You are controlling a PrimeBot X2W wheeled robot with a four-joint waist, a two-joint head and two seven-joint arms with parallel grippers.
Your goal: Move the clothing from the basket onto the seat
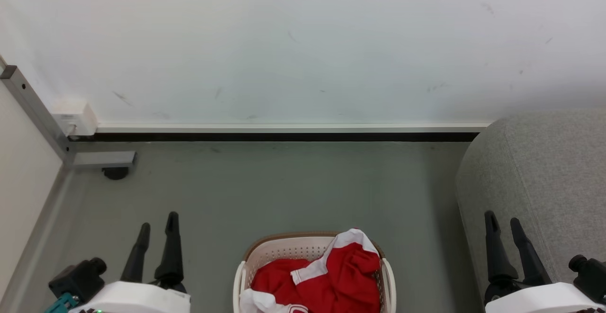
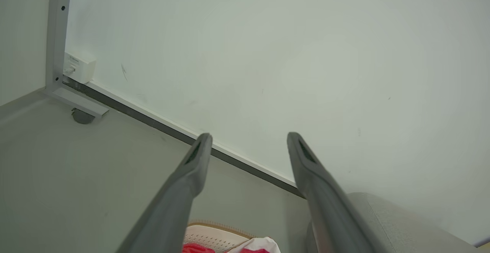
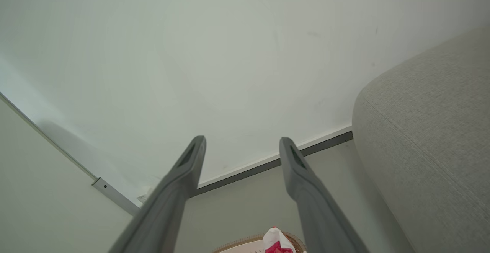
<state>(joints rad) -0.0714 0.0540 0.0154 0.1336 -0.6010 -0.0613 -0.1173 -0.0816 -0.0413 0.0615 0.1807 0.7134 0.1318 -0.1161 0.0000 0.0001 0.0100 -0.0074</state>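
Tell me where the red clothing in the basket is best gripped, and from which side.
Grip the raised red-and-white fold at the far right of the clothing, where it peaks above the basket rim. Come down from above, likely with the open right gripper on that side: the peak stands clear of the perforated wall, leaving room for the fingers.

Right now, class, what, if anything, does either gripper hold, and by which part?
Nothing is held. The left gripper and right gripper are both open and empty; the clothing lies in the basket.
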